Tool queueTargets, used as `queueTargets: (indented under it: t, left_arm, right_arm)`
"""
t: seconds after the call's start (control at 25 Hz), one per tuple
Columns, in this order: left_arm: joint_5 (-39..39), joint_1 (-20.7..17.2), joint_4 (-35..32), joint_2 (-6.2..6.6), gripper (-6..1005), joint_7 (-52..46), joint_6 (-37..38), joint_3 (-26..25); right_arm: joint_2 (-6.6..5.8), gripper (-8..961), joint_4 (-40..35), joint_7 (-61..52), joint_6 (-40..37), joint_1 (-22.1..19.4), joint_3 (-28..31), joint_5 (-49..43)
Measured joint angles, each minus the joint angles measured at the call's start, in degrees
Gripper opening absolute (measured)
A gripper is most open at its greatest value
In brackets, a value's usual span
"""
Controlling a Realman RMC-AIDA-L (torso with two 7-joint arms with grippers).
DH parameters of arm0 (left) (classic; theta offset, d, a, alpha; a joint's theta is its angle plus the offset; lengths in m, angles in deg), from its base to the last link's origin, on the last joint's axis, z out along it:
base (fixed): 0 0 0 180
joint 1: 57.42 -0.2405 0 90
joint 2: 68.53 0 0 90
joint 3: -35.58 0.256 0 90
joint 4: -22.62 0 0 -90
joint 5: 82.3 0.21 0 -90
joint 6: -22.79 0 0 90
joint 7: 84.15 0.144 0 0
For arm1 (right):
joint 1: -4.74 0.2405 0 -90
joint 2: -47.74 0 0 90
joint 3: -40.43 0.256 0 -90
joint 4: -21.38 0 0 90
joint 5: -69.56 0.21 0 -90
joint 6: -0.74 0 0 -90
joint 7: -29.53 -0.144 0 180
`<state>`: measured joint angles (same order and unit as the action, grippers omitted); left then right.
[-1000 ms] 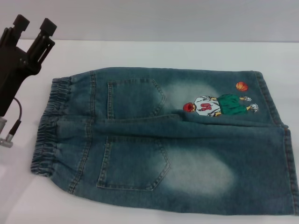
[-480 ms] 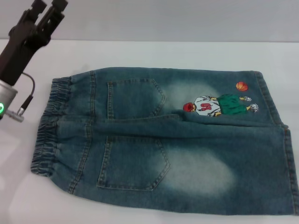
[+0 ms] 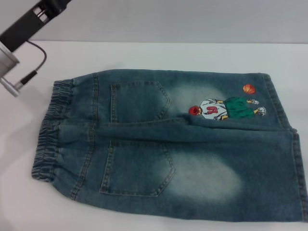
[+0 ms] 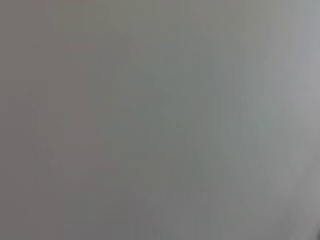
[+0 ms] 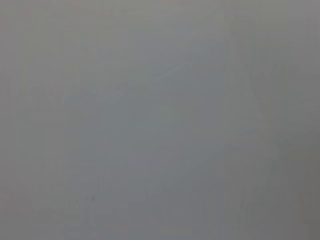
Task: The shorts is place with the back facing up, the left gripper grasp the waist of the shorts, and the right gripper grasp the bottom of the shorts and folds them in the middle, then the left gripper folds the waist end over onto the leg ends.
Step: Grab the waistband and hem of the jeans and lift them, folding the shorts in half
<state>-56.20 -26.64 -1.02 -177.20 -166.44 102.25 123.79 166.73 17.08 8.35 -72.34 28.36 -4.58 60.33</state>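
Denim shorts lie flat on the white table with the back pockets facing up. The elastic waist is at the left and the leg ends reach the right edge of the head view. A cartoon basketball player print marks the far leg. Only the left arm's wrist and cable show at the top left corner, raised above the table beyond the waist; its fingers are out of frame. The right gripper is out of view. Both wrist views show only plain grey.
White table surface surrounds the shorts at the back and left. A grey wall stands behind the table's far edge.
The left arm has risen and moved forward and to the right; its gripper fingers, visible before, have left the head view. The shorts have not moved.
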Motion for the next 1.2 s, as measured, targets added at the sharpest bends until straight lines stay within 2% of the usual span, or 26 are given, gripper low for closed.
queueTargets:
  t: [0.12, 0.16, 0.2, 0.24, 0.28, 0.4, 0.52, 0.6, 0.68, 0.72, 0.92, 1.2]
  left_arm:
    - [8.46, 0.11, -3.89, 2.55, 824, -8.92, 0.62, -1.92]
    - [8.46, 0.11, -3.89, 2.55, 824, -8.92, 0.62, -1.92]
    - [16.87, 0.17, -6.98, 4.08, 824, -15.75, 2.33, -5.34]
    - [24.31, 0.18, -9.06, 4.77, 823, -20.96, 4.59, -8.91]
    - [26.86, 0.18, -9.67, 4.92, 823, -22.82, 5.51, -10.22]
    - [43.2, 0.19, -13.58, 5.71, 823, -33.01, 10.44, -17.79]
    - [56.88, -0.01, -17.43, 5.73, 822, -40.92, 14.39, -24.06]
    - [62.77, -0.36, -18.52, 5.39, 822, -43.64, 16.45, -27.52]
    - [65.33, -0.5, -18.51, 5.36, 822, -44.53, 17.27, -28.94]
    - [71.8, -1.11, -18.19, 5.38, 821, -46.4, 18.86, -32.84]
    - [78.92, -3.46, -18.43, 5.63, 821, -48.33, 21.44, -38.72]
    - [83.55, -7.44, -18.58, 5.78, 820, -48.47, 23.07, -41.84]
  right_arm:
    - [-0.06, 566, 0.0, 0.0, 0.03, -0.07, -0.15, -0.14]
    - [-0.1, 566, 0.0, -0.01, 0.04, -0.11, -0.29, -0.18]
    - [-0.11, 566, 0.0, -0.01, 0.07, -0.12, -0.43, -0.21]
    - [-0.15, 566, 0.0, 0.0, 0.11, -0.16, -0.46, -0.24]
    - [-0.16, 566, 0.04, 0.05, 0.18, -0.16, -0.48, -0.26]
    - [-0.2, 566, 0.17, 0.3, 0.99, -0.1, -0.49, -0.28]
    - [-0.32, 566, -0.05, 0.34, 2.43, 0.18, -0.51, -0.3]
    - [-0.36, 566, -0.28, 0.4, 3.43, 0.42, -0.52, -0.32]
    - [-0.41, 566, -0.53, 0.46, 4.19, 0.71, -0.52, -0.33]
    - [-0.42, 566, -0.63, 0.48, 4.48, 0.86, -0.52, -0.34]
    - [-0.43, 566, -0.78, 0.52, 5.63, 1.41, -0.51, -0.35]
    - [-0.43, 566, -1.09, 0.55, 7.01, 1.42, -0.14, -0.35]
